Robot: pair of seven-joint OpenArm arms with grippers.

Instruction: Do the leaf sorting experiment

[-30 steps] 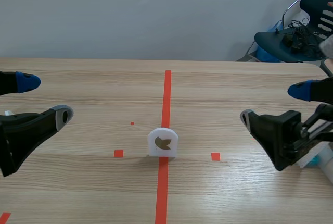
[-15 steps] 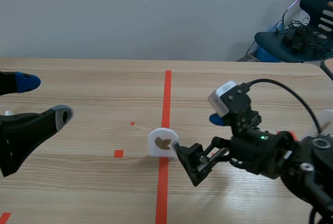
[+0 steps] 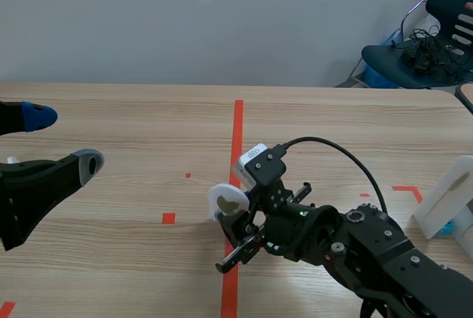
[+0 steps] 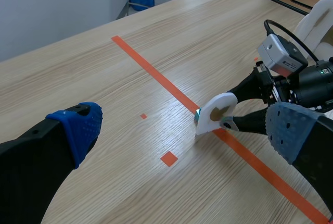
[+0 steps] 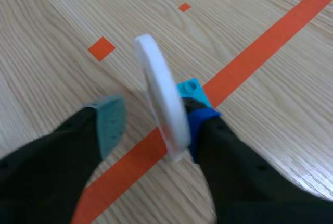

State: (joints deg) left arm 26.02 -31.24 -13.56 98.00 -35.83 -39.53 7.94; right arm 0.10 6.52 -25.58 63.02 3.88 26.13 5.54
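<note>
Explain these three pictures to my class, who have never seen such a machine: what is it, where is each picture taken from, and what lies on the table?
This is a robot with two black arms, each ending in a two-fingered tool. One picture looks out from between the arms. The other two come from a camera on each wrist, looking past that arm's own fingers. On the wooden table are orange tape marks and one small white card showing a leaf, with a blue block at its foot, by the middle line. The right tool has a finger on either side of the card. Its blue pad seems to touch the card, but the other pad is a little apart, so the card is not gripped yet. The left tool is open, off to the side, and holds nothing.
</note>
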